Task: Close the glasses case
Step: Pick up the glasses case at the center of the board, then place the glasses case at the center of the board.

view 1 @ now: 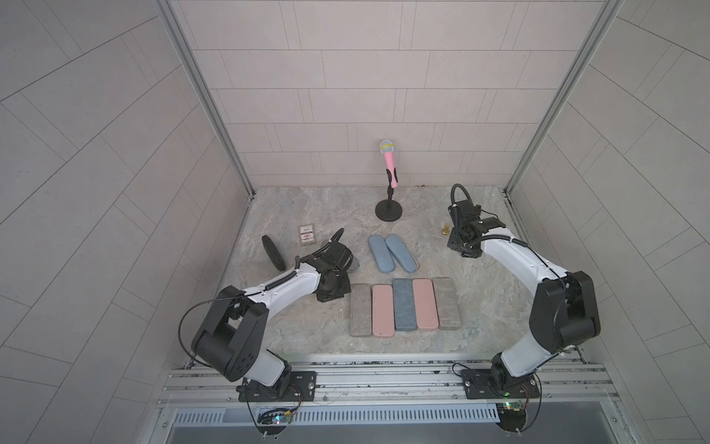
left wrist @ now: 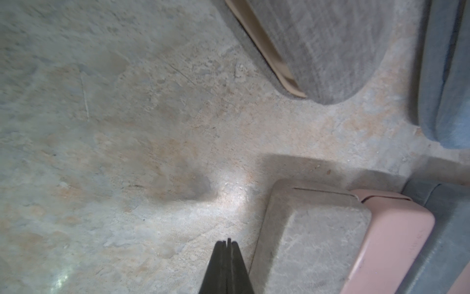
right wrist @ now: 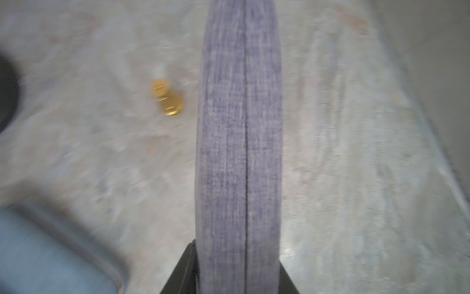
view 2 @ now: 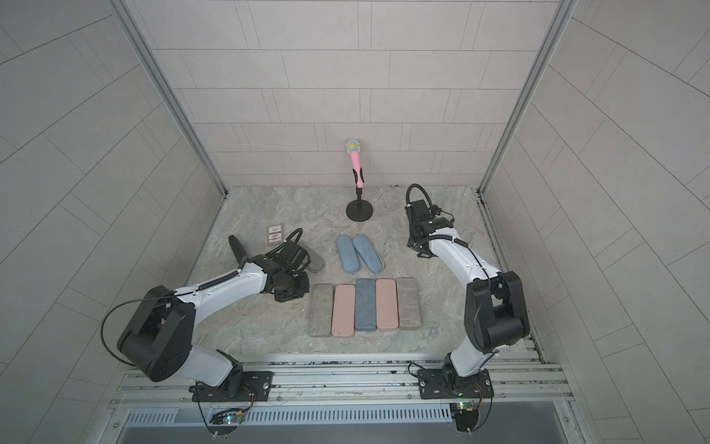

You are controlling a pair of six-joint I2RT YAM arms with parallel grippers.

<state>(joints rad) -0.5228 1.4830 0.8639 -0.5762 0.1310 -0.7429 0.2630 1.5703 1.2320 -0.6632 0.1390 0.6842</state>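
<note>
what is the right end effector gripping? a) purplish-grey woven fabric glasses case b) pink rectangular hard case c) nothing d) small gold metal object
a: in the right wrist view the right end effector is closed on both sides of the purplish-grey woven fabric glasses case.

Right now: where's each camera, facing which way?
Top views: overhead at the front, looking down toward the back wall; left arm and right arm show.
Left wrist: on the left arm, faces the table; shut left fingers beside the grey case.
Right wrist: on the right arm, looks along the purple case clamped in the right fingers.
Shared: gold piece, right wrist and a top view.
</note>
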